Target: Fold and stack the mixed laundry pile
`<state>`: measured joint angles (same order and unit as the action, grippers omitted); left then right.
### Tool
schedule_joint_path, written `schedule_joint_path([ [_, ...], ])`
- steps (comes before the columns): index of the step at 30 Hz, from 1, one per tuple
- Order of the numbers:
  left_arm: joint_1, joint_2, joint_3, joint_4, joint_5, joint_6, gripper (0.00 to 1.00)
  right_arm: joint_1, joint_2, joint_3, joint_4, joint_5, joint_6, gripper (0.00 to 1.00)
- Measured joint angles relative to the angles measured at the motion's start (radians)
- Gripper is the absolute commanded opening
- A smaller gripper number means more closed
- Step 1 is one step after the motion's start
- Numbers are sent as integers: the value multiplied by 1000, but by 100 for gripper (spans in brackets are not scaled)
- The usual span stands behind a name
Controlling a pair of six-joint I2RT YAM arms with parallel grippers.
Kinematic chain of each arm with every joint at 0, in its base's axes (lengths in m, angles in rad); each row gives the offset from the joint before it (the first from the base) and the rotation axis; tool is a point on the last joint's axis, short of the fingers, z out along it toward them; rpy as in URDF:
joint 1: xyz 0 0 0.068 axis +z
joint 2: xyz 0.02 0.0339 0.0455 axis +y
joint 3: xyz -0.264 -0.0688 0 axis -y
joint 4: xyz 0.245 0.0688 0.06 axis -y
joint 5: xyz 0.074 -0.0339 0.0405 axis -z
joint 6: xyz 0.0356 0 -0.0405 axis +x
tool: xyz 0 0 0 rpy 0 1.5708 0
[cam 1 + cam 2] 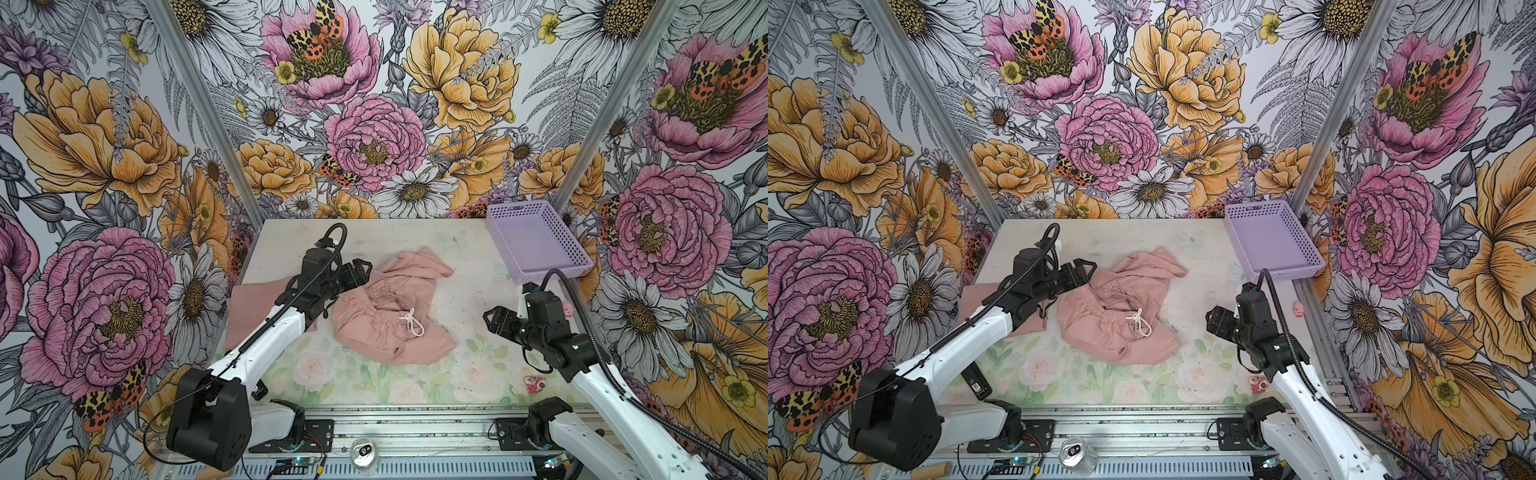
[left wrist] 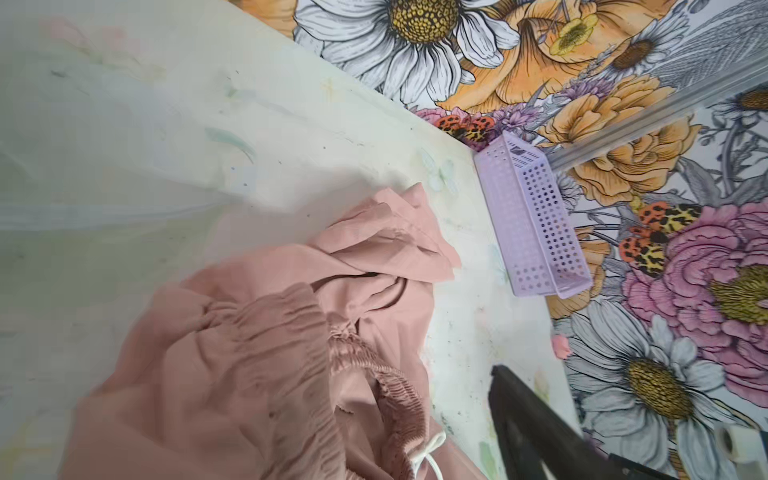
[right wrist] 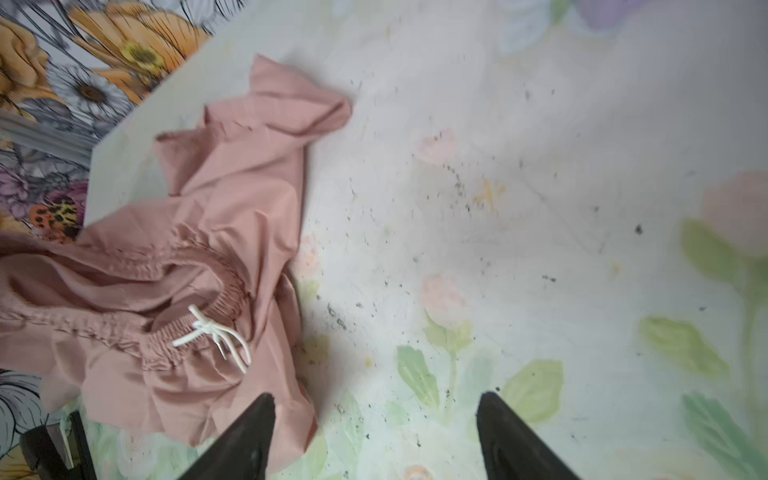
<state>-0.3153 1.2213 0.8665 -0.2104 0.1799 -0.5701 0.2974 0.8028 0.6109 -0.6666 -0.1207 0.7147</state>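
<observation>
- The crumpled dusty-pink drawstring garment with a gathered elastic waistband [image 1: 386,332] is lying mid-table on the pale, floral-printed tabletop [image 1: 469,286], its white cord [image 1: 411,323] knotted on top.
- The left gripper [image 1: 360,270] is holding up the garment's left part, jaws closed on the cloth.
- The right gripper [image 1: 491,322] is standing spread and empty over bare table, well apart from the cloth.
- A flat dusty-pink soft cloth [image 1: 249,307] is lying at the table's left edge, beneath the left arm.
- The lilac perforated plastic basket [image 1: 536,245] is occupying the far-right corner.
</observation>
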Motion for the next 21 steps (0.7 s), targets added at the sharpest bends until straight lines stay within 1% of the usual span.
schedule_joint_path([
  [3,-13,-103,13,-83,-66,29,98,69,56,-79,52,-12,37,78],
  [5,-32,-147,26,-132,-109,45,99,143,115,-103,100,-12,66,78],
  [9,-61,-189,28,-238,-192,54,99,283,273,-104,238,-11,112,78],
  [12,-51,-218,28,-304,-235,54,99,374,387,-97,327,-7,145,78],
  [14,-43,-231,28,-327,-248,55,99,419,459,-77,370,-6,160,75],
  [17,-40,-230,28,-353,-254,57,99,451,546,-34,417,-5,173,65],
  [18,-40,-229,28,-364,-256,58,99,453,561,-25,430,-3,177,59],
  [20,-41,-229,28,-375,-258,63,99,454,566,-21,446,6,181,44],
  [21,-40,-229,28,-378,-259,65,99,454,566,-21,451,11,187,24],
])
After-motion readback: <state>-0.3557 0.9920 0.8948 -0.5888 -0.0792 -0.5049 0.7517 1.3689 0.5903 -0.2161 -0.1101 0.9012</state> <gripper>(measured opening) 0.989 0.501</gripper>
